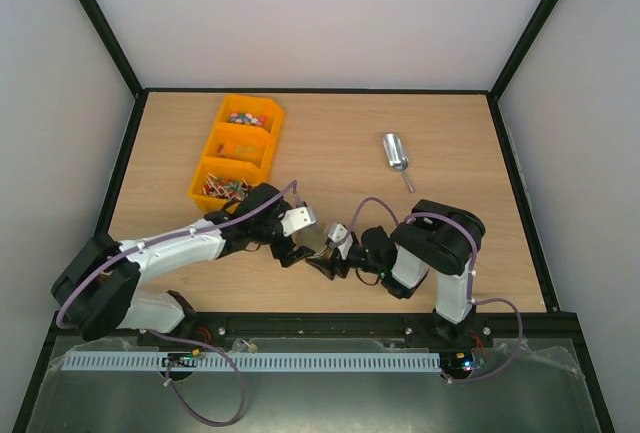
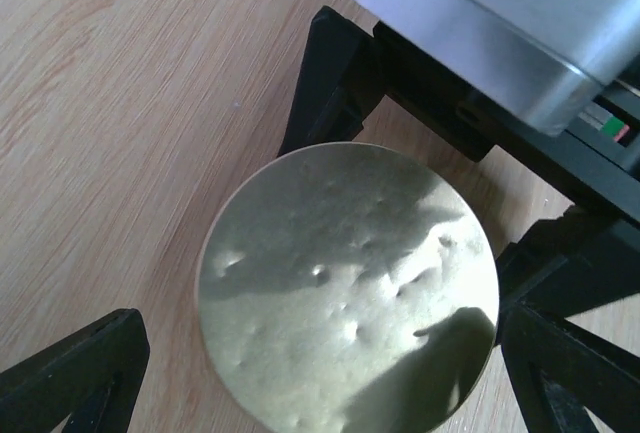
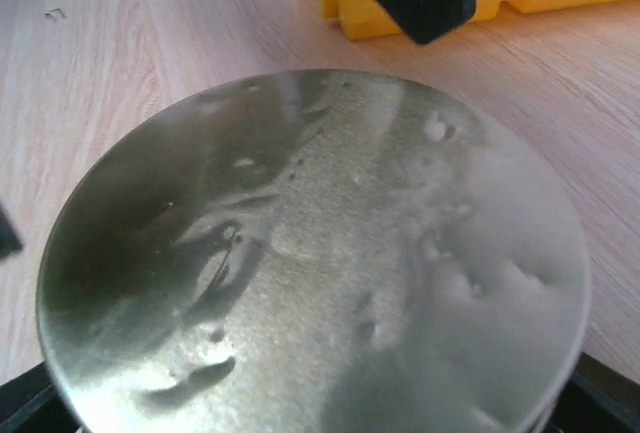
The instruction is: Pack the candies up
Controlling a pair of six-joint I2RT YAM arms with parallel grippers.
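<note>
Step in hand, as I read it: get the gold lid (image 2: 345, 288) off the jar so packing can start. The lid sits flat and the jar mouth is covered.

Left tool (image 2: 330, 373) is spread wide, w/ one finger each side of the lid. The left finger is clear of the rim and the right one is close to it. Right tool (image 3: 315, 403) looks to be pinching the jar from the opposite side, w/ black fingers against the rim top & right in the left wrist view. Its own cam shows the finger ends tucked under the lid edge.

To do it well:
- Centre the left tool on the lid before closing, since it sits off to one side now.
- Grip at rim height, not over the top. The lid is thin & already dented.
- Right tool stays the anchor, so don't let the jar spin w/ the lid.
- Lift straight up, then park the lid on bare bench (image 1: 340, 133), away from the scoop (image 1: 396, 153).

Candies (image 1: 243, 118) are in the far compartment of the yellow bin (image 1: 272, 133), far left, well apart from the jar. The red-white sticks (image 1: 225, 188) in the near compartment aren't wanted.

Writing: none legible. The lid is plain, w/ no brand or label. There's a small green/red tag at the right edge of the left wrist view, too small to read.
</note>
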